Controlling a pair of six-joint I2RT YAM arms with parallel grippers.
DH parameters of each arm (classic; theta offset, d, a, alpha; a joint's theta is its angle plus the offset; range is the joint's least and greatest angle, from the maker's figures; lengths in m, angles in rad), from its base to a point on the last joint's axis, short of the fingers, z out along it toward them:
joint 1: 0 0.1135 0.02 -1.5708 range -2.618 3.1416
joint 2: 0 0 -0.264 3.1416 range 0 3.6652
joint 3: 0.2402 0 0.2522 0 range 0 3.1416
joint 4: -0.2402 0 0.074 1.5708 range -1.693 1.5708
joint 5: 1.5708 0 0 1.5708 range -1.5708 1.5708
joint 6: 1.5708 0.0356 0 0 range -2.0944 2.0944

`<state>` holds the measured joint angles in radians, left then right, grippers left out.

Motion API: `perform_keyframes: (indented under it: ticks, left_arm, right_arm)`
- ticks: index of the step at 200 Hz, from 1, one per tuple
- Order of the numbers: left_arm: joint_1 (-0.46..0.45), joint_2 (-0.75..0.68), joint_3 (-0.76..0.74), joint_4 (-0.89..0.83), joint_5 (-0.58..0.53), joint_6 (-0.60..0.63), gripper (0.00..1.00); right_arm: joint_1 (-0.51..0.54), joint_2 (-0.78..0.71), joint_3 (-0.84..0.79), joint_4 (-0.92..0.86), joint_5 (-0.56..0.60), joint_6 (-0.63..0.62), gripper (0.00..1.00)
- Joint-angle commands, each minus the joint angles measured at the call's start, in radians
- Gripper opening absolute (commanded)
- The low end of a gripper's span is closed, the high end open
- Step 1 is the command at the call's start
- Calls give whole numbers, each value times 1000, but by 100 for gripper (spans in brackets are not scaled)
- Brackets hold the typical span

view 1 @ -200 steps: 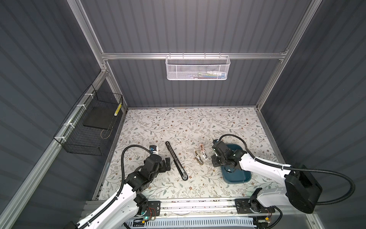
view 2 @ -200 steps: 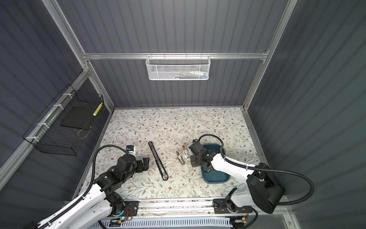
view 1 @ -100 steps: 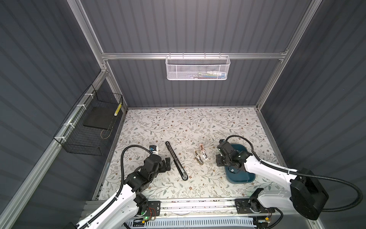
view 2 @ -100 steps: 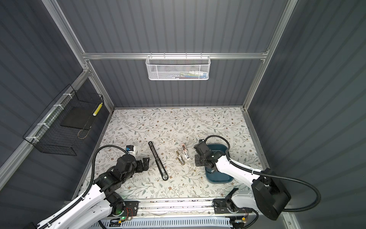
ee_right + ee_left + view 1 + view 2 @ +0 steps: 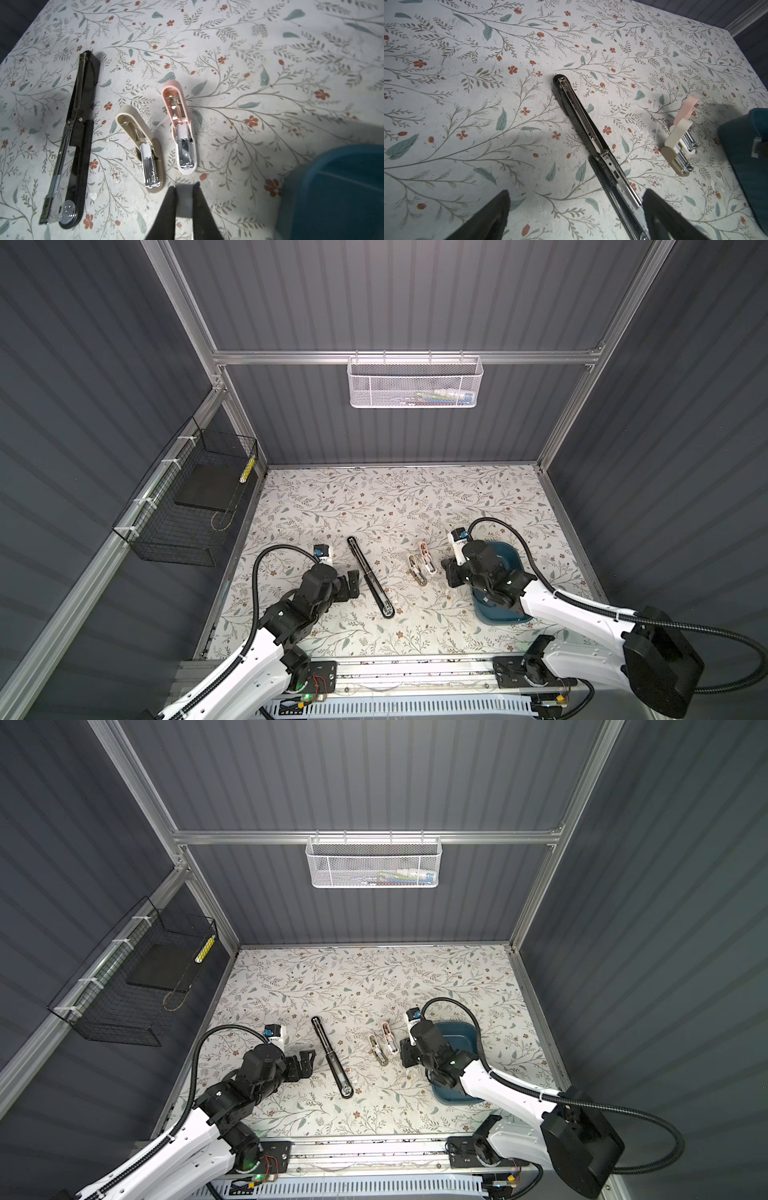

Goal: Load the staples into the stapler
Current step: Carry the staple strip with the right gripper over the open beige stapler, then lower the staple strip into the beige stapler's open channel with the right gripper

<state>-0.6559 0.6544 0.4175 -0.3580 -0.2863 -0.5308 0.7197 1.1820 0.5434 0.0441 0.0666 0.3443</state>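
Cannot tell what the teal tub (image 5: pixel 510 556) holds, half covered as it is by the right arm. On the back rail, a white mesh basket (image 5: pixel 399 385) with a few coloured items too small to name; on the left wall, a wire basket (image 5: pixel 178 531) with a dark slab (image 5: pixel 205 485). Pinched in the nearly shut right gripper (image 5: pixel 184 187): staples (image 5: pixel 184 204), a small flat pale-grey strip, over the table (image 5: pixel 374 497), just short of the opened beige stapler (image 5: pixel 143 149) and pink stapler (image 5: pixel 180 128). Left gripper (image 5: pixel 576 191) spread wide, holding nothing, just beside the long black stapler (image 5: pixel 370 572), opened flat. Floral print underneath; dark ribbed walls (image 5: pixel 415 302) on an aluminium frame (image 5: pixel 407 357) around.
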Motion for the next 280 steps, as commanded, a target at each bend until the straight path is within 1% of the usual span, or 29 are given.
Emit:
perform_keyframes:
  ticks: [1,35,65,100,135,163,200,221,280]
  left_arm:
    - [-4,2,-13,17,35,11,100]
    - [-4,58,-1,32,83,20,100]
    - [-4,96,9,37,117,29,100]
    - [-4,100,10,34,120,31,100]
    - [-4,75,1,34,125,28,100]
    - [-4,55,-6,33,121,26,100]
    - [-4,66,-4,29,109,20,100]
    - [-4,74,-2,31,108,20,100]
    - [-3,72,-4,32,100,20,100]
  right_arm:
    - [23,15,8,110,-26,-103,15]
    - [38,74,10,121,-40,-141,17]
    - [55,155,48,102,-58,-155,14]
    - [79,192,66,118,-94,-172,15]
    - [93,207,65,133,-84,-174,15]
    - [100,213,72,120,-41,-160,16]
    - [106,217,66,128,-58,-156,16]
    - [115,225,72,123,-46,-161,16]
    - [116,292,107,123,-33,-154,16]
